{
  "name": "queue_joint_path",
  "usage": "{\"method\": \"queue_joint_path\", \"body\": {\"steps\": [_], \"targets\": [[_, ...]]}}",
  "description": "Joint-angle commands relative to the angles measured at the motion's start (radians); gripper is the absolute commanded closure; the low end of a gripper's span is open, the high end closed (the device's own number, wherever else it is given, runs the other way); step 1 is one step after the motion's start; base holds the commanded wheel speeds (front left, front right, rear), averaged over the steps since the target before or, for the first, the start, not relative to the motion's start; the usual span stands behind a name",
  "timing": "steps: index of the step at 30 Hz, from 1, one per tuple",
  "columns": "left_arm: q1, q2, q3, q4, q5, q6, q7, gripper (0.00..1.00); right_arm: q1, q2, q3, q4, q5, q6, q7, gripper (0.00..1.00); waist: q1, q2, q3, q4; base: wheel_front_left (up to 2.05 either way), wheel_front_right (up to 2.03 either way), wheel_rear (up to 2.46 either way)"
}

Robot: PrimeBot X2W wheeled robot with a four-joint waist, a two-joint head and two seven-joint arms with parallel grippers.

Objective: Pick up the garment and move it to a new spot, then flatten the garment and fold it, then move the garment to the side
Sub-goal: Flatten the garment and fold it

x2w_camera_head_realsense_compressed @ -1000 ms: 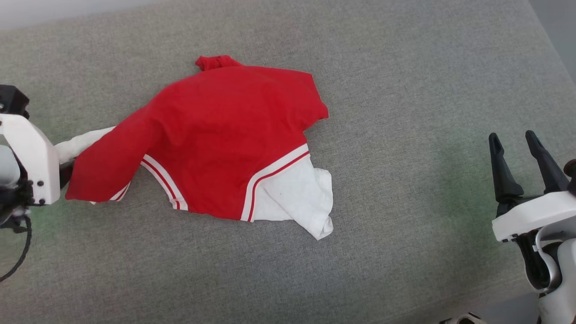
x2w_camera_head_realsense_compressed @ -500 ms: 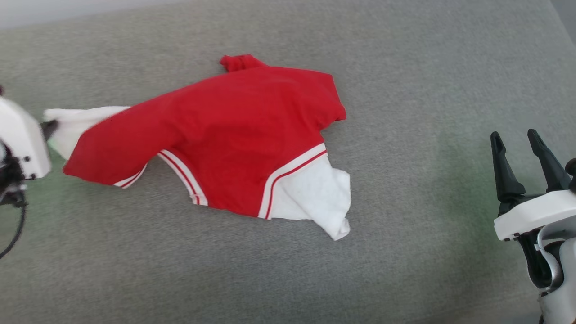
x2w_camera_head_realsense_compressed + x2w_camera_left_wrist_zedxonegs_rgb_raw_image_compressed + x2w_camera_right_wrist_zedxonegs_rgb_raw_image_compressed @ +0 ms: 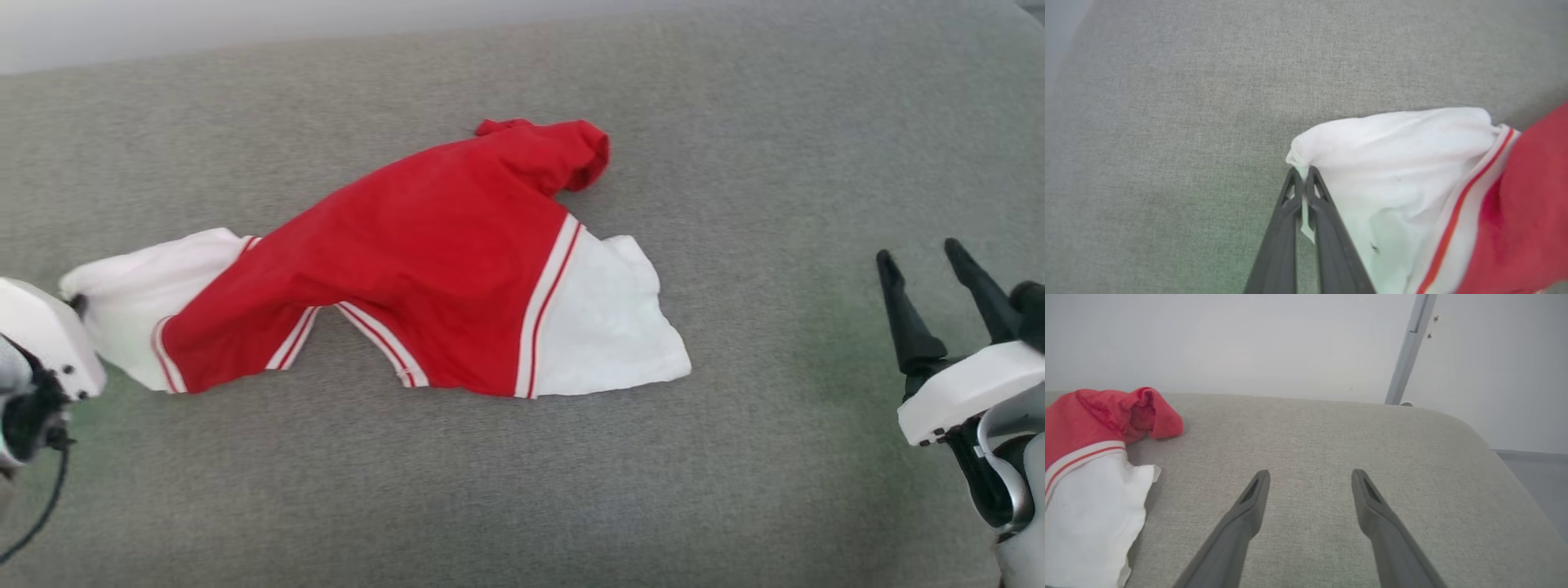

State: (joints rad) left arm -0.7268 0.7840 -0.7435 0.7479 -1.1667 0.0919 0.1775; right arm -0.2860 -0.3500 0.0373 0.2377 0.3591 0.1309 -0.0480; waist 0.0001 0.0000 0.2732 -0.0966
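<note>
Garment [image 3: 441,261] lying rumpled on grey surface [image 3: 775,131], red body in the middle, white sleeve parts at both ends. Left jaws clamped shut on tip of left white sleeve [image 3: 1392,163]. Right jaws spread wide, empty, well apart from cloth.

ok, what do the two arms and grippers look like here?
Left gripper and right gripper: two long, tapering dark grey fingers each, slotted near the tips. White wrist housings; the left one has dark screws and a black cable looping below, the right a grey curved bracket.
</note>
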Motion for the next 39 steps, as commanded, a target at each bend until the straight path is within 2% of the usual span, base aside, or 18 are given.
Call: {"method": "queue_joint_path", "body": {"steps": [1, 2, 8, 11, 14, 16, 21, 22, 23, 27, 32, 36, 37, 38, 39], "targets": [[0.012, -0.003, 0.000, 0.010, 0.015, -0.003, -0.026, 0.04, 0.004, -0.013, 0.012, -0.009, 0.004, 0.000, 0.017, 0.00, -0.0001, 0.0000, -0.012, 0.017, 0.00, 0.00, 0.00], [0.013, -0.013, -0.001, 0.018, 0.023, -0.003, -0.049, 0.00, 0.002, -0.024, 0.022, -0.016, 0.007, 0.000, 0.032, 0.00, -0.0001, 0.0000, -0.016, 0.025, 0.00, 0.00, 0.00], [0.039, -0.065, 0.002, 0.026, 0.071, 0.001, -0.257, 0.00, -0.013, -0.084, 0.112, -0.044, 0.051, 0.000, 0.146, 0.00, -0.0001, 0.0000, -0.044, 0.078, 0.00, 0.00, 0.00], [0.071, -0.097, -0.005, 0.002, 0.106, 0.018, -0.367, 0.00, -0.021, -0.125, 0.169, -0.055, 0.099, 0.000, 0.228, 0.00, -0.0001, 0.0000, -0.057, 0.114, 0.00, 0.00, 0.00], [0.100, -0.138, -0.009, -0.048, 0.156, 0.044, -0.428, 0.00, -0.027, -0.161, 0.234, -0.063, 0.153, 0.000, 0.317, 0.00, -0.0001, 0.0000, -0.067, 0.155, 0.00, 0.00, 0.00], [0.132, -0.161, -0.008, -0.098, 0.202, 0.059, -0.442, 0.00, -0.032, -0.188, 0.280, -0.069, 0.193, 0.000, 0.382, 0.00, -0.0001, 0.0000, -0.070, 0.183, 0.00, 0.00, 0.00], [0.245, -0.239, 0.127, -0.327, 0.407, 0.116, -0.443, 0.00, -0.070, -0.251, 0.387, -0.077, 0.271, 0.000, 0.546, 0.00, -0.0001, 0.0000, -0.068, 0.251, 0.00, 0.00, 0.00], [0.272, -0.260, 0.170, -0.371, 0.442, 0.133, -0.443, 0.00, -0.081, -0.258, 0.401, -0.074, 0.288, 0.000, 0.572, 0.00, -0.0001, 0.0000, -0.068, 0.264, 0.00, 0.00, 0.00], [0.272, -0.260, 0.170, -0.371, 0.442, 0.133, -0.443, 0.00, -0.081, -0.258, 0.401, -0.074, 0.288, 0.000, 0.572, 0.00, -0.0001, 0.0000, -0.068, 0.264, 0.00, 0.00, 0.00], [0.396, -0.338, 0.265, -0.515, 0.610, 0.159, -0.444, 0.00, -0.113, -0.271, 0.438, -0.029, 0.337, 0.000, 0.665, 0.00, -0.0001, 0.0000, -0.069, 0.310, 0.00, 0.00, 0.00], [0.511, -0.418, 0.336, -0.561, 0.713, 0.158, -0.443, 0.00, -0.119, -0.253, 0.473, 0.054, 0.389, 0.000, 0.764, 0.00, -0.0001, 0.0000, -0.066, 0.364, 0.00, 0.00, 0.00], [0.559, -0.455, 0.390, -0.577, 0.751, 0.135, -0.443, 0.00, -0.105, -0.258, 0.509, 0.106, 0.370, 0.000, 0.777, 0.00, -0.0001, 0.0000, -0.057, 0.396, 0.00, 0.00, 0.00], [0.562, -0.462, 0.401, -0.583, 0.760, 0.127, -0.443, 0.00, -0.103, -0.256, 0.518, 0.114, 0.368, 0.000, 0.778, 0.07, -0.0001, 0.0000, -0.055, 0.400, 0.00, 0.00, 0.00], [0.565, -0.470, 0.412, -0.587, 0.769, 0.119, -0.443, 0.00, -0.103, -0.253, 0.527, 0.121, 0.369, 0.000, 0.781, 0.57, -0.0001, 0.0000, -0.054, 0.402, 0.00, 0.00, 0.00], [0.568, -0.476, 0.420, -0.587, 0.779, 0.111, -0.443, 0.00, -0.105, -0.251, 0.531, 0.127, 0.371, 0.000, 0.780, 0.77, -0.0001, 0.0000, -0.053, 0.402, 0.00, 0.00, 0.00]]}}
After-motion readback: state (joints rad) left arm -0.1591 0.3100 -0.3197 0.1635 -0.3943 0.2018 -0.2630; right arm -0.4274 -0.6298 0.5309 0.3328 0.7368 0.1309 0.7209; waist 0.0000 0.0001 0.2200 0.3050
